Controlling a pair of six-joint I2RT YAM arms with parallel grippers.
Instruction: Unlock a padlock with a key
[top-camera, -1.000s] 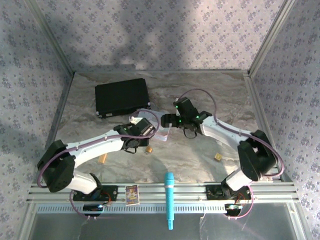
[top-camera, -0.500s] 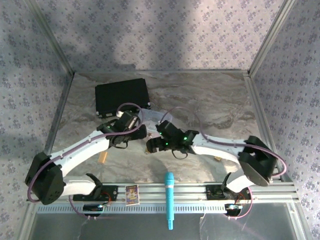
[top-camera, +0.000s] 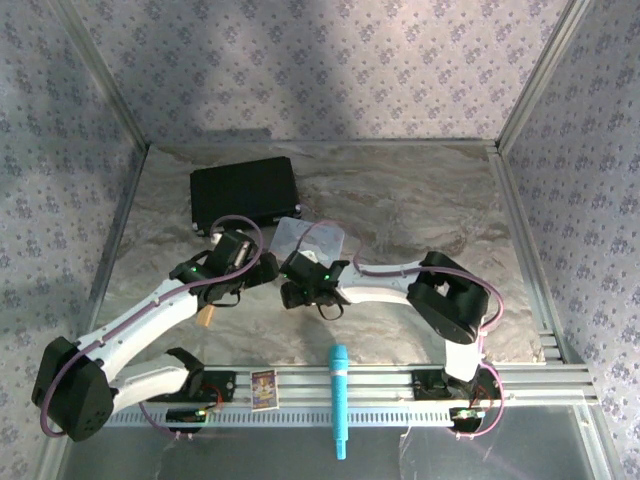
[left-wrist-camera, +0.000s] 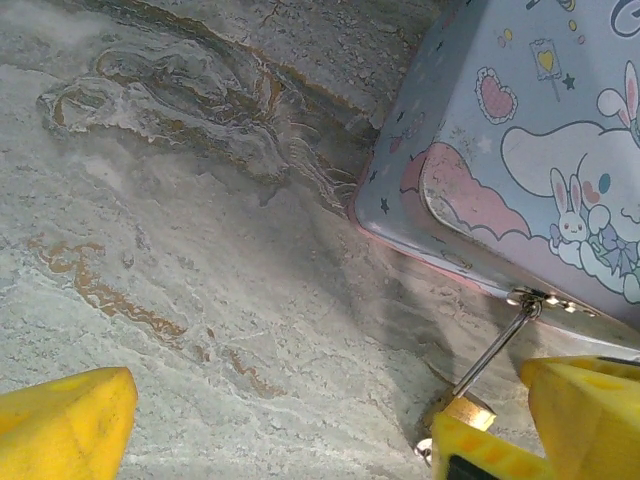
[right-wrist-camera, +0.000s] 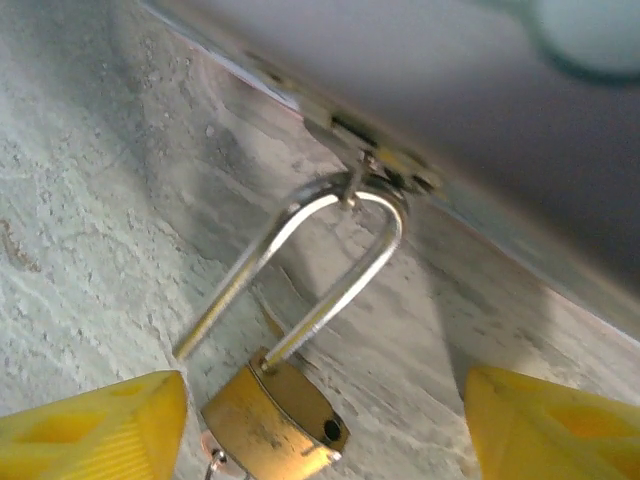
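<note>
right end effector was spread wide, empty, straddling padlock hooked through tin hasp, likely to steady it; left end effector even wider, empty

One padlock, one tin, one black case, one tan block, one teal marker, one card.

The padlock is showing a dull, scuffed brass body, its shackle gleaming as polished silvery metal. The table is looking matt and stone-veined; the tin is wearing smooth printed paint.
</note>
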